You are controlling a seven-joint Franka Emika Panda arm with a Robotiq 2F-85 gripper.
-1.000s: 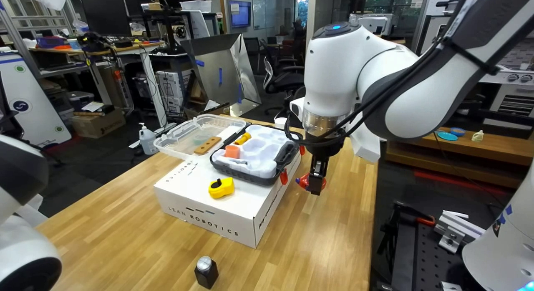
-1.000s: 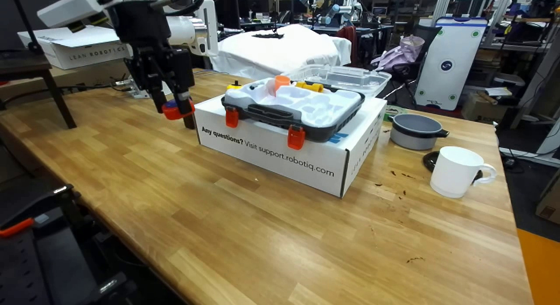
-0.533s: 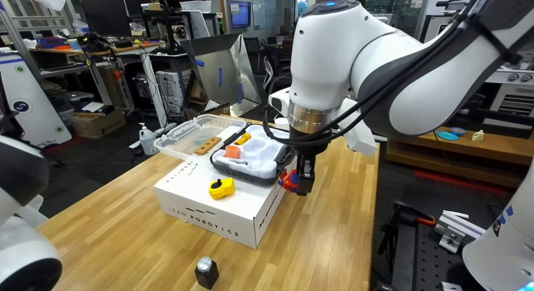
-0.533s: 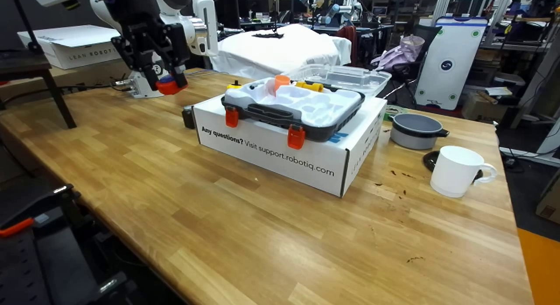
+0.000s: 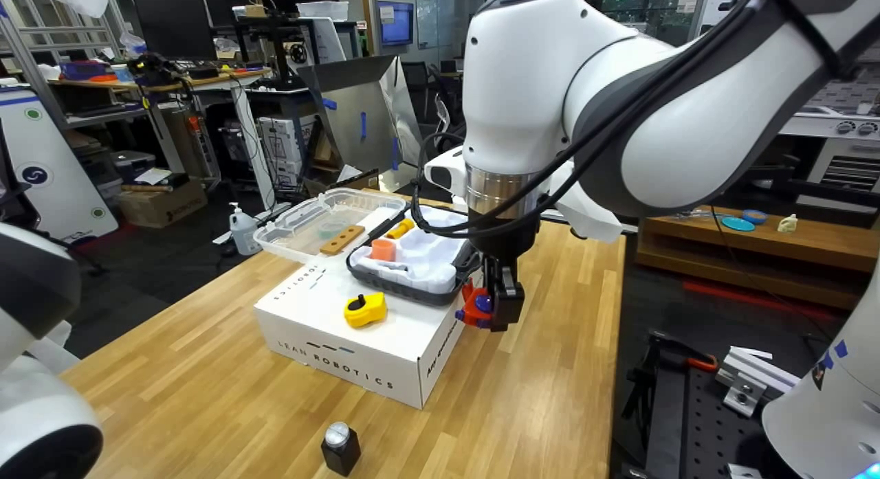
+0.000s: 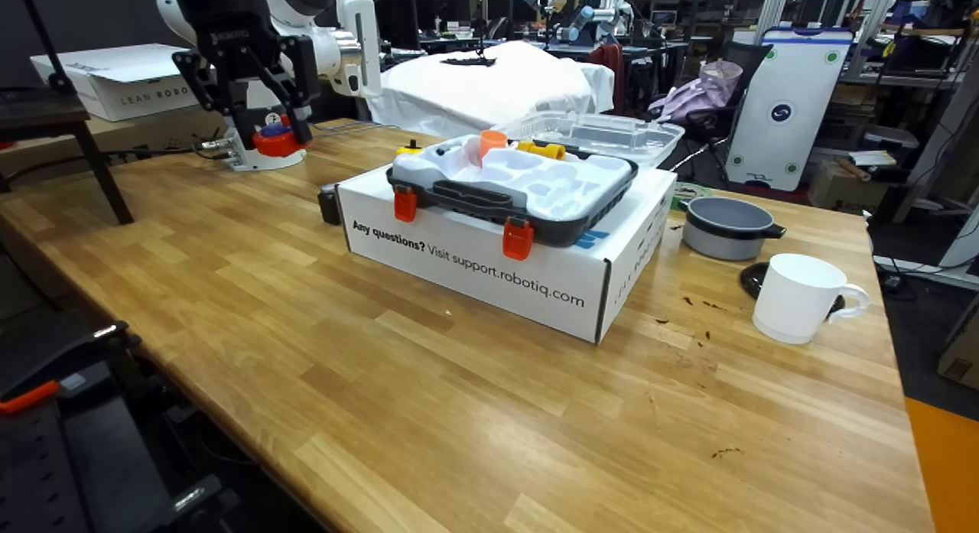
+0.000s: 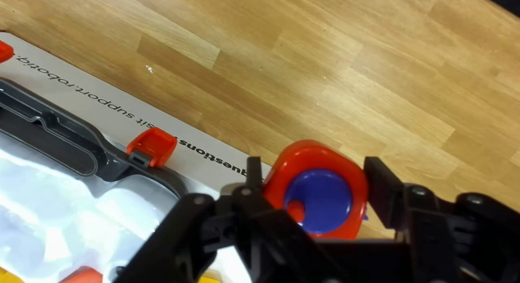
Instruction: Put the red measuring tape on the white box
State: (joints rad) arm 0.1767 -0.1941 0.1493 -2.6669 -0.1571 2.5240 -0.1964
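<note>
Grip, wrist view: my end effector point(image 7: 315, 173) has the red measuring tape point(image 7: 317, 193) pinched, held at both flanks, blue patch facing the camera.
Printed side, wrist view: the white box point(image 7: 211, 169) lies to the frame's left; its long lettered side slants in from upper left and runs out behind the tape.
Long axis, wrist view: tape nearly as wide as long, nothing useful there; I steer by the box's length instead.
Yellow neighbour, in an exterior view: a yellow tape measure point(image 5: 365, 309) sits on the strip of box top in front of the black-rimmed tray point(image 5: 399, 291); my red one is to the frame's right of it, partly in front of the box's lettered long side, touching or apart I can't tell.
Landing strip, same view: white top between the yellow tape measure and that long side looks likeliest to me.
Table gap, in an exterior view: I judge the tape hangs above the table point(image 6: 428, 411), the box starting to the frame's right across a visible gap, so not over the box yet.
Corner move: tape reads as just off a box corner; it wants a sideways shift inward, above the edge, then lowering. Too low and it could knock the edge or the orange clip point(image 6: 405, 204).
</note>
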